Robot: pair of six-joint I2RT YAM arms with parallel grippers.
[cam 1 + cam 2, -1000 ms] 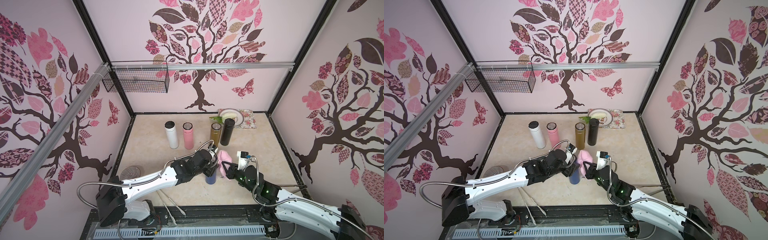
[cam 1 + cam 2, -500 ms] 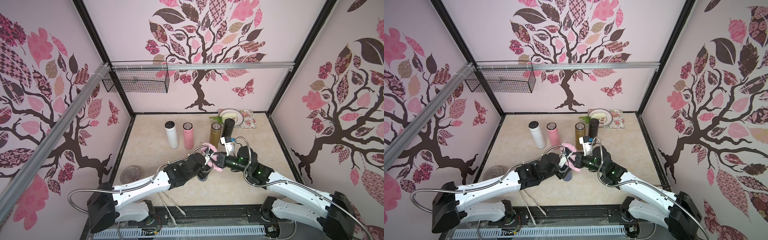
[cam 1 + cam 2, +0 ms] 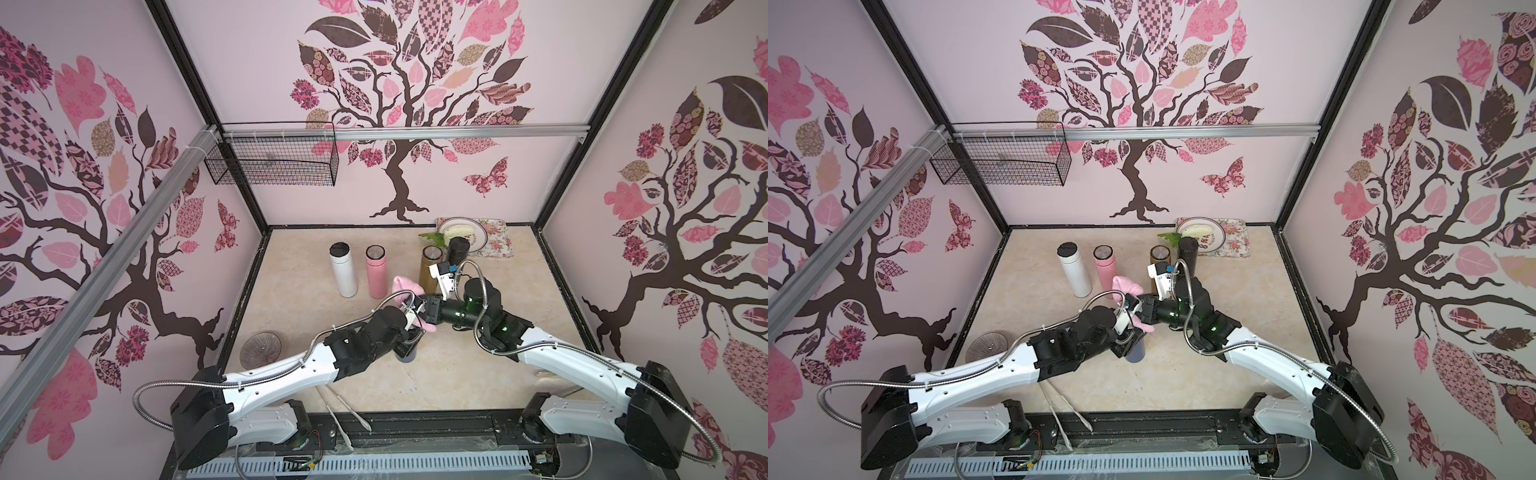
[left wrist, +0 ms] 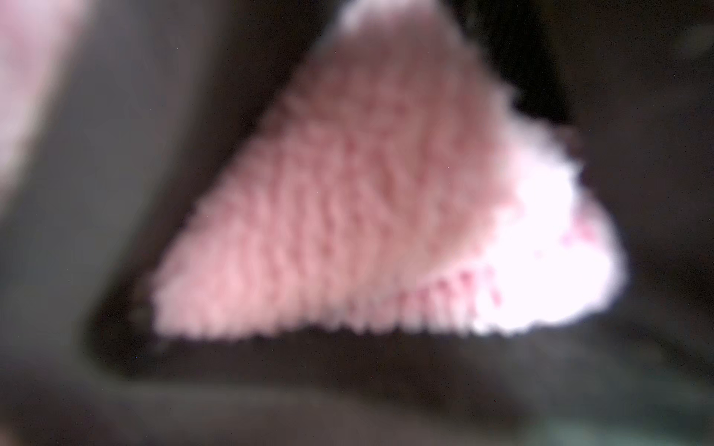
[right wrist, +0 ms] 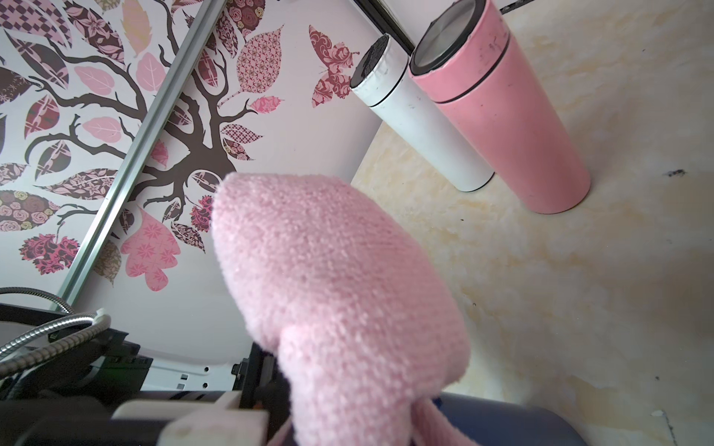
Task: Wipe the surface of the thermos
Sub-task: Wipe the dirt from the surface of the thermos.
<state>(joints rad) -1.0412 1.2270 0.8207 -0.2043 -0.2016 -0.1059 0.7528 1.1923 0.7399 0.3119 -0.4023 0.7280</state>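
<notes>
The thermos (image 3: 407,356), dark blue, is found near the table's (image 3: 299,316) centre, a little toward 6 o'clock. Its long axis is set close to vertical, with the base down and the top pointed up, hidden under the left wrist. The left gripper (image 3: 411,341) is closed on its upper part, though the contact is masked in both top views. The right gripper (image 3: 422,312) is clamped on a pink cloth (image 3: 404,286), reached in from 3 o'clock. Whether the cloth touches the thermos cannot be told.

Only in the top views is the row toward 12 o'clock seen whole: white flask (image 3: 344,270), pink flask (image 3: 376,272), gold flask (image 3: 426,266) and black flask (image 3: 457,249). A plate (image 3: 482,243) on a floral mat (image 3: 500,243) is seen at 1 o'clock and a grey dish (image 3: 261,351) at 8 o'clock. In the right wrist view the cloth's looped pile, a strip of the blue body and scuffed lids on the white and pink flasks are shown. The left wrist view is blurred and only cloth can be made out.

The table is beige, marbled and flecked with dark specks. It is enclosed by pale pink walls printed with trees, and a wire basket (image 3: 274,166) is hung at 11 o'clock.
</notes>
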